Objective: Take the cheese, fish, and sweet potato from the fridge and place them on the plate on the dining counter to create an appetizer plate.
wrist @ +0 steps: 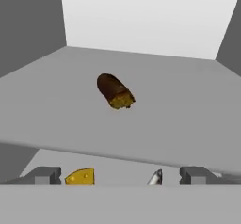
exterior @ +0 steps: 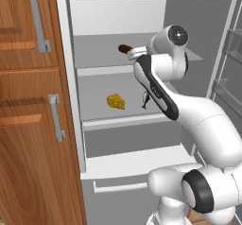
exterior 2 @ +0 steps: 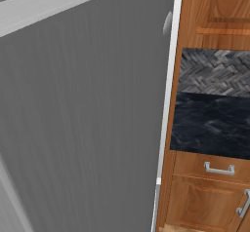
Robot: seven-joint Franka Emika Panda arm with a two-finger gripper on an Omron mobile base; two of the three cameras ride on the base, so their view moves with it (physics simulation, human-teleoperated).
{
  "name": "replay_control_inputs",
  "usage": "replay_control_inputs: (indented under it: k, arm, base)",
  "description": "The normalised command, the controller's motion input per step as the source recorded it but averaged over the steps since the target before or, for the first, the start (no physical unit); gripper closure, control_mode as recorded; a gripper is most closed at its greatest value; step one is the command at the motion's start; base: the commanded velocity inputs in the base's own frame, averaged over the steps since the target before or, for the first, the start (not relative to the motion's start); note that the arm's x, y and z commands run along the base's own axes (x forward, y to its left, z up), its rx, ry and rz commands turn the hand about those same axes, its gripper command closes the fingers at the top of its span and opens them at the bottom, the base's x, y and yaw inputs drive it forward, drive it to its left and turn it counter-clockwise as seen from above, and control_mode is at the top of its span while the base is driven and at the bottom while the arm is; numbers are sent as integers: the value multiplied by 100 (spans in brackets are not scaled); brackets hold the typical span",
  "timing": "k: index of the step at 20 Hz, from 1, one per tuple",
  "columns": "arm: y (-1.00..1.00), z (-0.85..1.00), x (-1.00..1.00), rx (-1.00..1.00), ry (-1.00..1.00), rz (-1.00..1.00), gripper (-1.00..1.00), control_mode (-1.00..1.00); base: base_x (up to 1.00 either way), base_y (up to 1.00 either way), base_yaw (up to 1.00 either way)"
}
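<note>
The gripper [wrist: 120,176] stands with its jaws spread fully wide and nothing between them. In the hand view the two dark fingertips [wrist: 44,175] sit far apart at the bottom of the picture, clear of every item and touching no surface that can be made out.

The sweet potato [wrist: 114,91] lies on the upper shelf [wrist: 179,110] of the fridge [exterior: 66,77], ahead of the fingers and a little toward the left one, well apart from both. It lies at a slant, its yellowish end turned toward the camera. In the left base view the same sweet potato [exterior: 125,48] rests just beside the front of the hand, at the shelf's front part.

The cheese [wrist: 80,176] shows below the front edge of the upper shelf, just beside the left fingertip in the picture but lying on the shelf underneath. The left base view places the cheese [exterior: 116,101] on the middle shelf, left of centre.

The fish [wrist: 155,177] shows as a pale pointed sliver near the right fingertip, also on the lower level. In the left base view the fish [exterior: 145,100] lies to the right of the cheese, partly hidden behind the arm.

The fridge door [exterior 2: 83,119] stands open.
</note>
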Motion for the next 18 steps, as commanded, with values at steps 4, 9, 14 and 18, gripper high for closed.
replay_control_inputs:
  k: [4,9,14,18]
  arm:
    - [0,0,31,0,5,0,-100,-100]
    - [0,-4,34,0,0,1,-100,-100]
    - [0,-14,40,0,-2,2,-100,-100]
    - [0,-19,38,0,-3,2,-100,-100]
  base:
    - [0,0,0]
    - [0,0,0]
    - [0,0,0]
    - [0,0,0]
